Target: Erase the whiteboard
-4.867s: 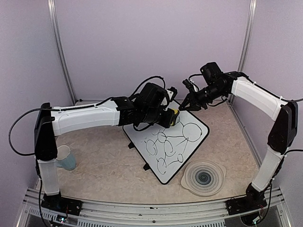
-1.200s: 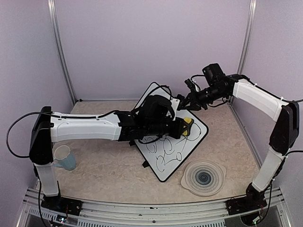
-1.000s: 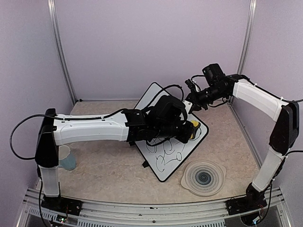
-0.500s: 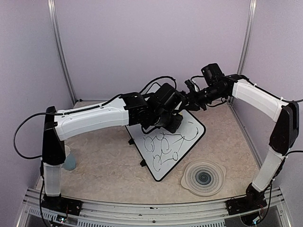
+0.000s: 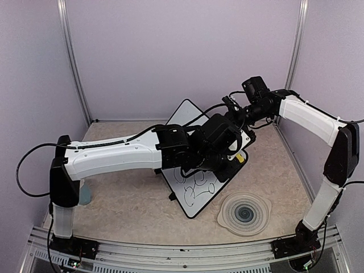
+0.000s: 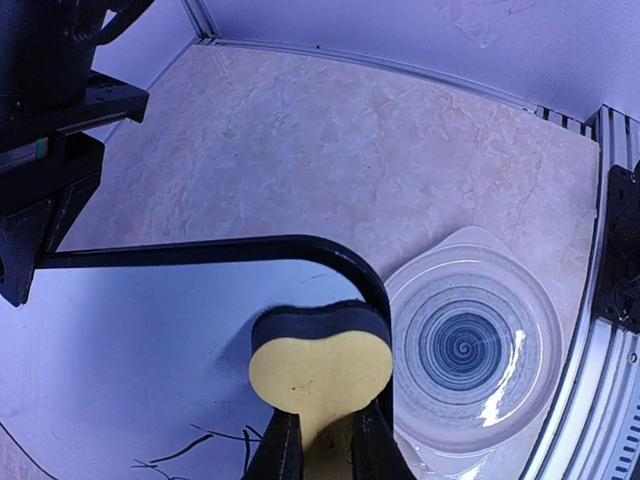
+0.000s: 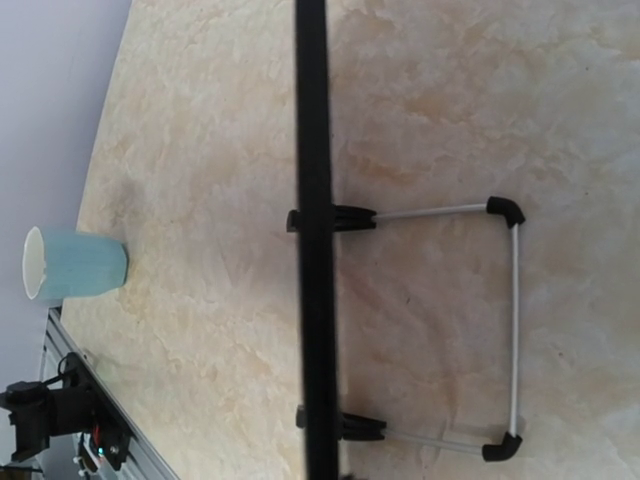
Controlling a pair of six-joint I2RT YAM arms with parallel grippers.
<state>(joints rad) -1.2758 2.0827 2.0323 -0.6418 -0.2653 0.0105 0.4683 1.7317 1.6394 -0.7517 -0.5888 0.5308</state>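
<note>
The whiteboard (image 5: 183, 113) stands tilted on the table, with black marker loops on its near part (image 5: 197, 185). My right gripper (image 5: 234, 111) is clamped on its far edge. The right wrist view shows that edge only as a black bar (image 7: 312, 250), with the wire stand feet (image 7: 514, 320) behind it. My left gripper (image 5: 235, 161) is shut on a yellow heart-shaped eraser (image 6: 320, 368) with a dark felt face. It presses the eraser on the board's right corner, just inside the black frame (image 6: 250, 246). A few marker lines (image 6: 190, 450) lie left of my left gripper (image 6: 320, 448).
A round ribbed grey-white plate (image 5: 244, 213) lies just beyond the board's near right edge, also in the left wrist view (image 6: 470, 345). A light blue cup (image 5: 85, 194) stands at the left behind my left arm, also in the right wrist view (image 7: 75, 265). Walls enclose the table.
My left arm swept the eraser from the board's far side to its right corner. The loops in the board's upper right part are gone. The board shifted slightly in the right gripper's hold.
</note>
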